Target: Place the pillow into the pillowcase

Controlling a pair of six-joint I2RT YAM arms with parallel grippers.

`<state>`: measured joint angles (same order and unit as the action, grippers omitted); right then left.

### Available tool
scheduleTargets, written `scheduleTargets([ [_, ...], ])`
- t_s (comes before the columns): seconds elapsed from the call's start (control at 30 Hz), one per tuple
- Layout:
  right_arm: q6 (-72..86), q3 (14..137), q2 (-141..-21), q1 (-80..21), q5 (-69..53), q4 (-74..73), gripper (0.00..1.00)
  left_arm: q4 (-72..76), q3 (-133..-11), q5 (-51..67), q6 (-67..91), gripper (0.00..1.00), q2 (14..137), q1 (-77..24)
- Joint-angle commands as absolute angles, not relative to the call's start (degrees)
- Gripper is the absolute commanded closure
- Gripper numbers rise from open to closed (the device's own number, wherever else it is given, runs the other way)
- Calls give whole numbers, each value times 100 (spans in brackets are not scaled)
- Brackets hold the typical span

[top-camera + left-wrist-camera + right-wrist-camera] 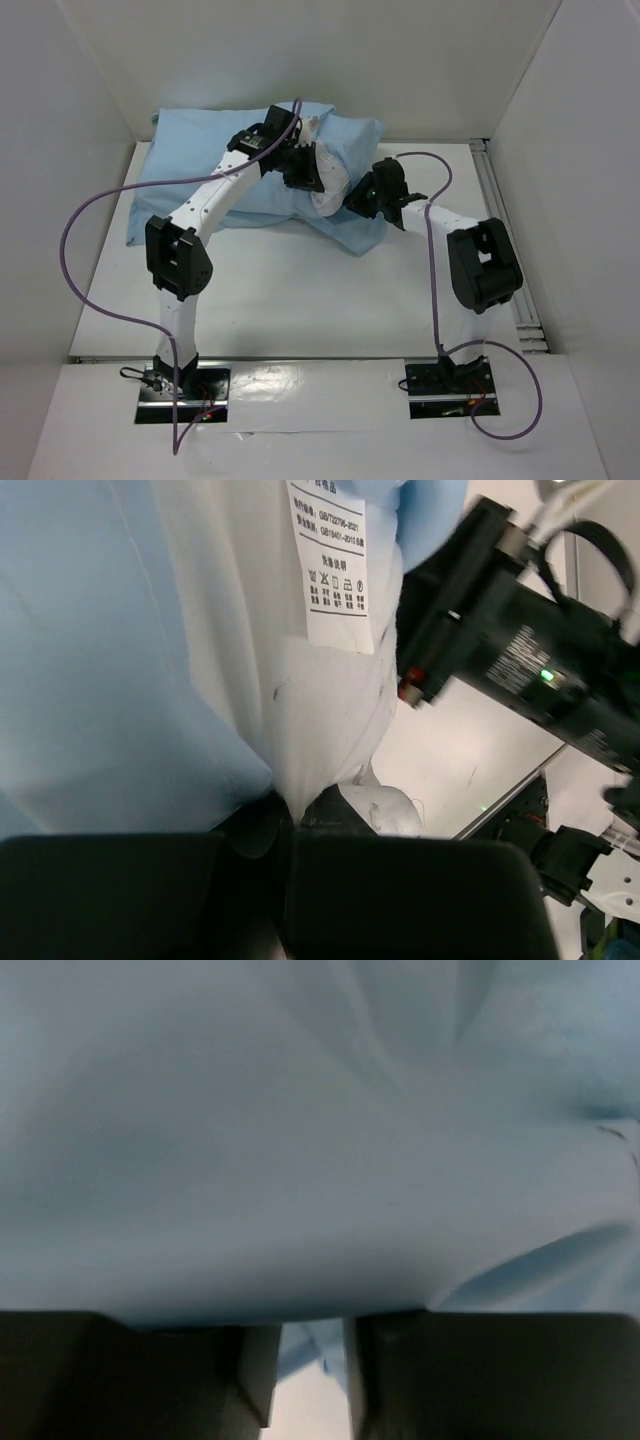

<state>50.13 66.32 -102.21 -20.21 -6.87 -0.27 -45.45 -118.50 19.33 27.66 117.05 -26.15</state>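
The light blue pillowcase (200, 170) lies across the back of the table, bulging. A patch of the white pillow (328, 188) shows at its right-hand mouth. My left gripper (305, 172) is above that mouth. In the left wrist view it (290, 815) is shut on a pinch of the white pillow (330, 710), below a printed care tag (335, 560), with blue pillowcase (90, 680) on the left. My right gripper (358, 203) is at the case's right edge. Its view is filled with blue pillowcase (300, 1130). Its fingers (310, 1365) stand narrowly apart with a blue fold between them, tips hidden.
White walls close in the table on the left, back and right. A metal rail (505, 230) runs along the right side. Purple cables (75, 270) loop off both arms. The right arm's black wrist (520, 660) sits close beside the left gripper.
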Motion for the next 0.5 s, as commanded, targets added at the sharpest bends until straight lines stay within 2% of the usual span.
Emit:
scheduleTargets([
  [0.0, 5186, 7266, -10703, -1995, -335, 527, 62, -4280, -12270, 2285, 2909, 100, 11654, -2566],
  [0.13, 5246, 7620, -10934, -1943, -71, 369, 55, -4333, -12270, 2285, 2909, 100, 11707, -2566],
  [0.3, 5545, 7139, -10732, -1785, -18, 939, 47, -4333, -12217, 2338, 2848, 100, 11707, -2514],
  [0.37, 5599, 6901, -10505, -1731, -18, 1324, 47, -4333, -12217, 2338, 2848, 100, 11655, -2452],
  [0.47, 5722, 6461, -10310, -1679, 52, 1712, 39, -4333, -12164, 2338, 2795, 100, 11654, -2400],
])
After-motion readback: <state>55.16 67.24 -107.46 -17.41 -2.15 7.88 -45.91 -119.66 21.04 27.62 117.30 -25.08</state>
